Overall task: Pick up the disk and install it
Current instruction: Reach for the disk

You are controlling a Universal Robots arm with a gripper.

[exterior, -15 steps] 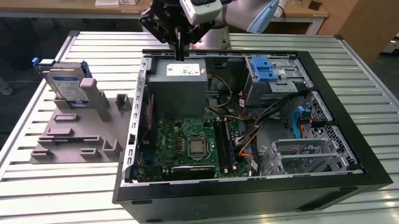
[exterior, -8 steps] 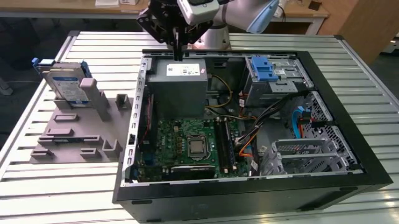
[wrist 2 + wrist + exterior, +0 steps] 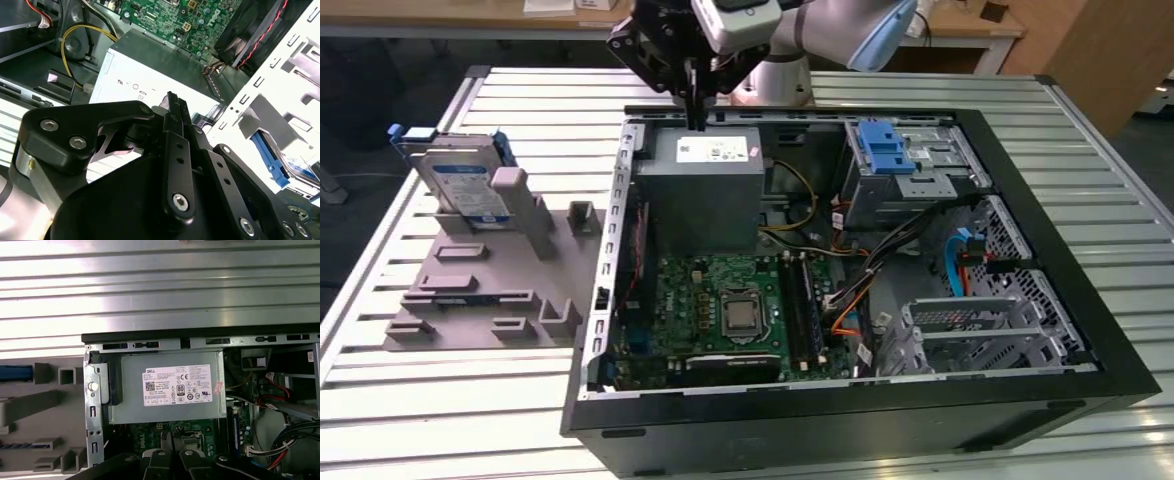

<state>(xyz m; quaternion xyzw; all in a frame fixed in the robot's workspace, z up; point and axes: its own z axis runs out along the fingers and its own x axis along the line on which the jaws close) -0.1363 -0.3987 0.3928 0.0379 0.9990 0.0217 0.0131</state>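
Note:
The disk (image 3: 463,178) is a silver-grey drive with a white-and-blue label and blue rails. It stands upright in a slot of the grey fixture (image 3: 494,290) on the exterior view's left, outside the computer case. My gripper (image 3: 698,122) hangs over the case's rear edge, above the grey power-supply box (image 3: 707,190) and well to the right of the disk. Its fingers are shut together with nothing between them, as both wrist views show (image 3: 172,96) (image 3: 170,434). A blue rail of the disk (image 3: 15,372) shows in the first wrist view.
The open black computer case (image 3: 1014,400) lies on a slatted metal table (image 3: 454,400). Inside are a green motherboard (image 3: 734,310), a metal drive cage with a blue latch (image 3: 897,152), cable bundles (image 3: 881,250) and a perforated metal bay (image 3: 981,325).

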